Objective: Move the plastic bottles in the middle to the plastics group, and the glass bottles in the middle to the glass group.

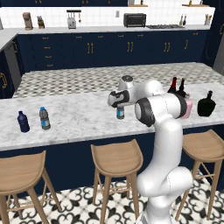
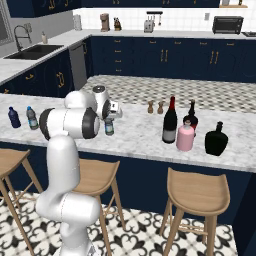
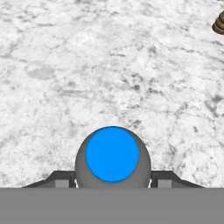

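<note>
Step in hand: picking up the middle water bottle (image 1: 120,113), the plastic one, w/ the gripper (image 3: 112,183) come straight down over it. In the hand view the blue cap sits dead centre btwn the two finger tips, which flank the bottle body close on both sides; jaws look to be closing on it, but I can't tell whether they actually pinch it, as contact is hidden under the bottle's shoulder. Bottle stands upright on the marble counter (image 1: 78,120), mid-span, set back from the front edge. Next move, by my reckoning: firm the grip, lift straight up, then carry left along the counter to the plastics group, i.e. the dark-blue bottle (image 1: 23,122) and the second water bottle (image 1: 44,118), standing near each other at the far left. Path there is bare marble, plenty of room; set down near those two w/o knocking them and not too near the front edge. Glass items, the wine bottle (image 2: 170,121) and pink bottle (image 2: 185,136), wait on the right close by the black flask (image 2: 216,139), tight quarters for later.
</note>
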Available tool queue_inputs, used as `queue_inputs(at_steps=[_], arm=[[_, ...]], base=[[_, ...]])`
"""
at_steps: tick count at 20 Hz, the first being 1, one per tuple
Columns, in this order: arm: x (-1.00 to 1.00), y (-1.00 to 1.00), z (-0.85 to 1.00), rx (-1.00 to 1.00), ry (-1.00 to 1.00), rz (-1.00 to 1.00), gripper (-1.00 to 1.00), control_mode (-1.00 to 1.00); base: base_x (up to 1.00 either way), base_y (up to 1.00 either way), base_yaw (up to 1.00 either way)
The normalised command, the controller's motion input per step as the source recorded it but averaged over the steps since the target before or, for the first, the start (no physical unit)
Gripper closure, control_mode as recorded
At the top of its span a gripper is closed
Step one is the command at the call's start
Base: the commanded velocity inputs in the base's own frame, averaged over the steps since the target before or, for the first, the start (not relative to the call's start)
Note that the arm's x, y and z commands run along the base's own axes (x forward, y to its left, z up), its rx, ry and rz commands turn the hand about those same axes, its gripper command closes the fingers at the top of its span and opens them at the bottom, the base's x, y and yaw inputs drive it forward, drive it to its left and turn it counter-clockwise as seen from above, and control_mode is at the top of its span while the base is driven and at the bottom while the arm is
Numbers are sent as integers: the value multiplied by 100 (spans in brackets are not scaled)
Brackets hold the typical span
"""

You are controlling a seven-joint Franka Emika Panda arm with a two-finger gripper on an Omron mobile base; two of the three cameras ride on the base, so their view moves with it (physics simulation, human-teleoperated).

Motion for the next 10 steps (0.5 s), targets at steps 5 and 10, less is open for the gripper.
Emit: queue_inputs(at_steps=[5,10], arm=[[-14,-1,29,11,-5,4,100,-100],[-44,23,69,17,-11,15,100,-100]], base=[[0,0,0],[0,0,0]])
